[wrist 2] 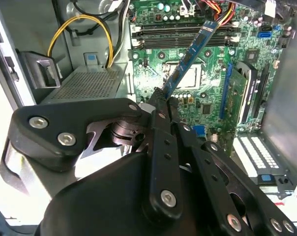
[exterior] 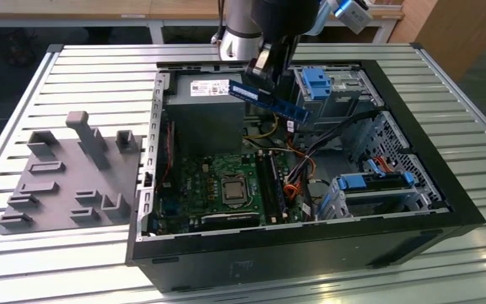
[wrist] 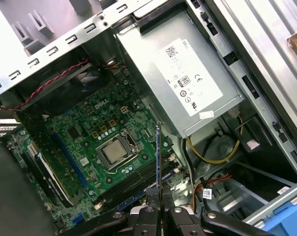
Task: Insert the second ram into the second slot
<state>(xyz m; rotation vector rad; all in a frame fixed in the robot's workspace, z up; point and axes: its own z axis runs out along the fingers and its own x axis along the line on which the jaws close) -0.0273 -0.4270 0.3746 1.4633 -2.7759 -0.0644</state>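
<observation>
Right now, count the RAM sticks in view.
2: the second ram, clamped in the gripper and held in the air above the motherboard. Another already sits in the slots.

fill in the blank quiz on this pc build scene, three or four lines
1. The claw holds the thin blue circuit-board stick by one ____.
2. The stick hangs ____ the green motherboard.
3. The grey metal power supply box carries a ____ label.
4. The grey plastic fixture block lies outside the black computer case, on the exterior view's ____.
Missing words: end, above, white, left
</observation>
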